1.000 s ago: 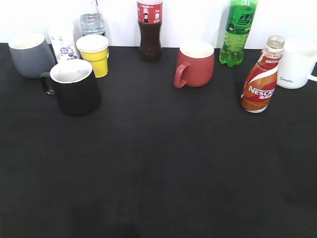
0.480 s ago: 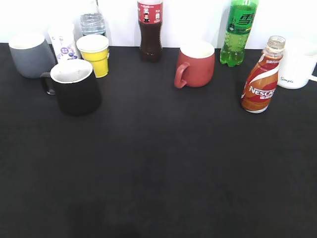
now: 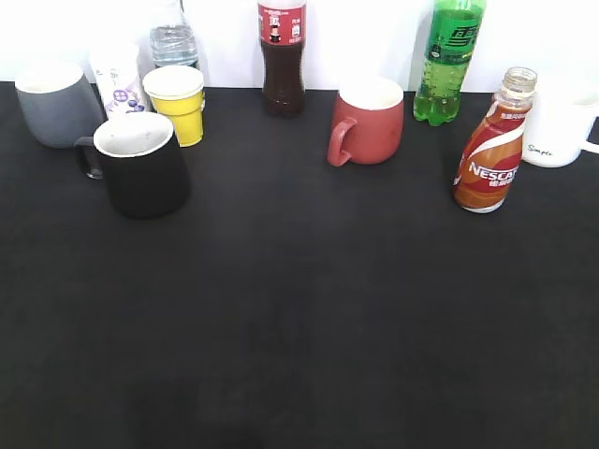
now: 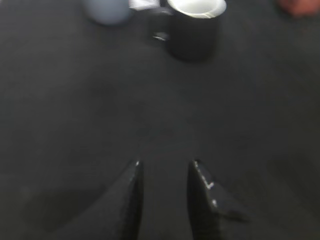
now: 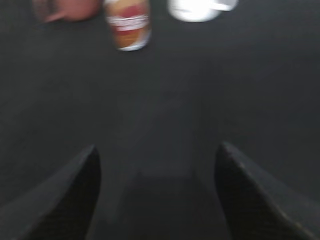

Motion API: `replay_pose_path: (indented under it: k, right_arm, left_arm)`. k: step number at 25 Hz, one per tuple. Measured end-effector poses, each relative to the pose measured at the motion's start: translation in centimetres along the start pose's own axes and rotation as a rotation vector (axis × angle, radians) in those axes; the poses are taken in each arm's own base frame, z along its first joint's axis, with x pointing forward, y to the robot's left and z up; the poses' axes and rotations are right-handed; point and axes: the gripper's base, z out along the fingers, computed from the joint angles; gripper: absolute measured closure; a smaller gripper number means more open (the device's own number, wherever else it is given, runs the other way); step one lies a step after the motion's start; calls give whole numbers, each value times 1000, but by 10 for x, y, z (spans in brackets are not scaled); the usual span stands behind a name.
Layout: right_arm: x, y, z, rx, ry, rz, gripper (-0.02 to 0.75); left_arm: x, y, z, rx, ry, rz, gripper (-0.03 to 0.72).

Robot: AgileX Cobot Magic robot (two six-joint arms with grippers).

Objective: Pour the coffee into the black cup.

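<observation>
The coffee bottle (image 3: 492, 145), curvy with an orange-red and white NESCAFE label, stands upright at the right of the black table. It also shows in the right wrist view (image 5: 127, 25), far ahead of my right gripper (image 5: 157, 152), which is wide open and empty. The black cup (image 3: 142, 166), white inside with its handle to the left, stands at the left. It also shows in the left wrist view (image 4: 192, 22), far ahead of my left gripper (image 4: 165, 165), which is open and empty. Neither gripper shows in the exterior view.
Along the back stand a grey mug (image 3: 54, 105), a yellow paper cup (image 3: 178, 103), a water bottle (image 3: 174, 39), a dark cola bottle (image 3: 283, 58), a red-brown mug (image 3: 367, 122), a green soda bottle (image 3: 451, 62) and a white mug (image 3: 562, 129).
</observation>
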Motion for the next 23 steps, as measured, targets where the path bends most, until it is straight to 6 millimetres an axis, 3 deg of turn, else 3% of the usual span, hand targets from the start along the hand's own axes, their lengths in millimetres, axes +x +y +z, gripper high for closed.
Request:
replay_pose_path:
  k: [5,23]
  right_arm:
    - [0,1,-1,137,-17,69,182]
    - [0,1,-1,142,-17,71,183]
  left_arm:
    - [5,-1,-8,-88,-59,-46,451]
    - [5,-1,-8,-92,-59,-46,451]
